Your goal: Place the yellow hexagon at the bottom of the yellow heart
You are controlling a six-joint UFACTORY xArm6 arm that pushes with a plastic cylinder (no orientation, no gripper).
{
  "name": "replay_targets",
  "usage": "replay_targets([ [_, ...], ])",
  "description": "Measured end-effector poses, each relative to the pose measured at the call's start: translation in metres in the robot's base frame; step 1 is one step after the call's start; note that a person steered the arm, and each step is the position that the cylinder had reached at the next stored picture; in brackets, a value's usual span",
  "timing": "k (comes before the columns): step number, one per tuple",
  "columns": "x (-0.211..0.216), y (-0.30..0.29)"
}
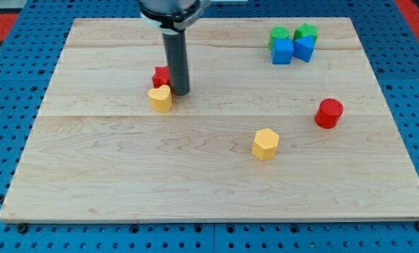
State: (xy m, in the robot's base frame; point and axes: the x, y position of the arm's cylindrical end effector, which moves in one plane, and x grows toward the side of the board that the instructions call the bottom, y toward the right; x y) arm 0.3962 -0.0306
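The yellow hexagon (265,143) lies on the wooden board, right of centre and toward the view's bottom. The yellow heart (160,98) lies left of centre, well to the upper left of the hexagon. My tip (179,93) rests on the board just right of the yellow heart, close to it or touching it, and right beside a red block (159,75) that sits just above the heart. The tip is far from the hexagon.
A red cylinder (329,112) stands at the right. Two blue blocks (282,51) (304,48) and two green blocks (279,34) (306,31) cluster at the top right. The wooden board (125,183) sits on a blue perforated table.
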Motion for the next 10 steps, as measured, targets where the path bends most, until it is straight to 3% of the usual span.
replay_targets([
  [1, 0.019, 0.088],
  [2, 0.072, 0.157],
  [3, 0.100, 0.203],
  [4, 0.155, 0.128],
  [5, 0.116, 0.096],
  [6, 0.136, 0.161],
  [8, 0.086, 0.163],
  [9, 0.079, 0.089],
  [10, 0.061, 0.069],
])
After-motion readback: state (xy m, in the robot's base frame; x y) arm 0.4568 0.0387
